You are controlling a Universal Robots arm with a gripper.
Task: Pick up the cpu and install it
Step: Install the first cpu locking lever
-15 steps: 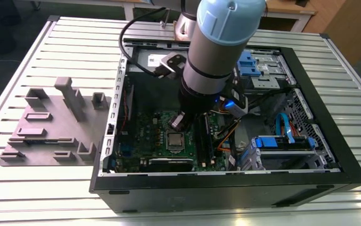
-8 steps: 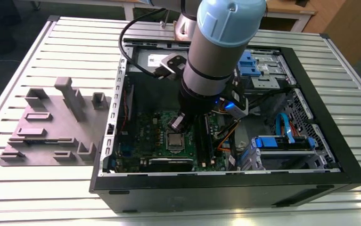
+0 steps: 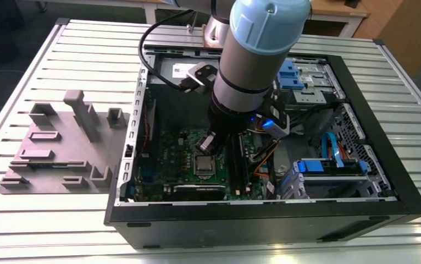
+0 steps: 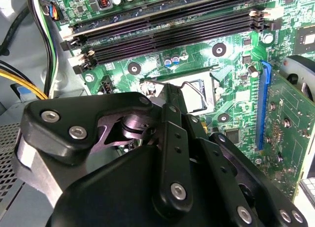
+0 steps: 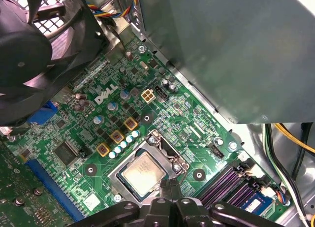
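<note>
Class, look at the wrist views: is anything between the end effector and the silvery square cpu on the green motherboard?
Nothing visible. In the first wrist view the silvery square cpu lies in its metal-framed socket on the green motherboard, uncovered, with the black end effector right beside it.

exterior view high overhead; both wrist views near motherboard [image 5: 74, 133].

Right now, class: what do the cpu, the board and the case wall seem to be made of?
cpu: metal top, silvery-grey with a dull brushed sheen, sitting in the socket.
board: looks like glossy green laminate, studded with small soldered parts.
case wall: probably sheet metal, plain matt grey with a soft reflection.
The gripper hangs close above the cpu.
</note>
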